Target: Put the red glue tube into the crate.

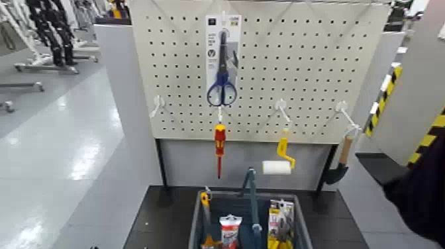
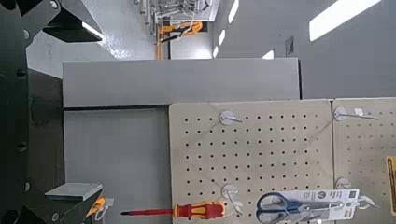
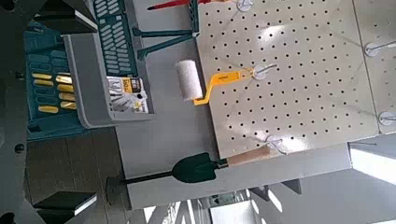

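Note:
The red glue tube [image 1: 230, 232] stands in the grey crate [image 1: 195, 225] at the bottom of the head view, white cap end up, just left of the upright centre handle [image 1: 250, 189]. Neither gripper touches it. My left gripper [image 2: 86, 110] shows only in its wrist view, facing the pegboard, with its fingers [image 2: 73, 191] wide apart and nothing between them. My right gripper [image 3: 79, 107] also stands open and empty, looking at the crate [image 3: 93, 103] from the side. The dark right arm [image 1: 424, 189] fills the head view's right edge.
On the pegboard [image 1: 311, 73] hang a scissors pack [image 1: 222, 59], a red-and-yellow screwdriver [image 1: 219, 142], a yellow paint roller [image 1: 281, 159] and a trowel [image 1: 341, 162]. A yellow tool pack [image 1: 280, 225] and an orange-handled tool [image 1: 206, 202] also sit in the crate.

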### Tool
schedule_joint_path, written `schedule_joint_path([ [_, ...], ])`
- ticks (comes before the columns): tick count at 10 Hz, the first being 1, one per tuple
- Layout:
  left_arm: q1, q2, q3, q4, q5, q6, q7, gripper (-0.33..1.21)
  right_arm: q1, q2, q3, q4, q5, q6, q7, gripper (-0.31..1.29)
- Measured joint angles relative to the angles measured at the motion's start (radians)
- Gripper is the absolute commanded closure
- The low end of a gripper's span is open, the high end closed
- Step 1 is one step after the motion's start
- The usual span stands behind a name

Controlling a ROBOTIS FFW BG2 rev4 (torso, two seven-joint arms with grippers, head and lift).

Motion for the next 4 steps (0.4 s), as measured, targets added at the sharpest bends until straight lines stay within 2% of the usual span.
schedule_joint_path([
  [2, -0.004, 0.028, -0.028, 0.002, 0.009, -0.006, 0.007, 0.21, 0.000, 0.000, -0.002, -0.003, 0.000, 0.008, 0.013, 0.11],
  [4, -0.009, 0.036, -0.034, 0.002, 0.012, -0.004, 0.002, 0.21, 0.000, 0.000, -0.007, -0.008, 0.005, 0.019, 0.018, 0.14],
])
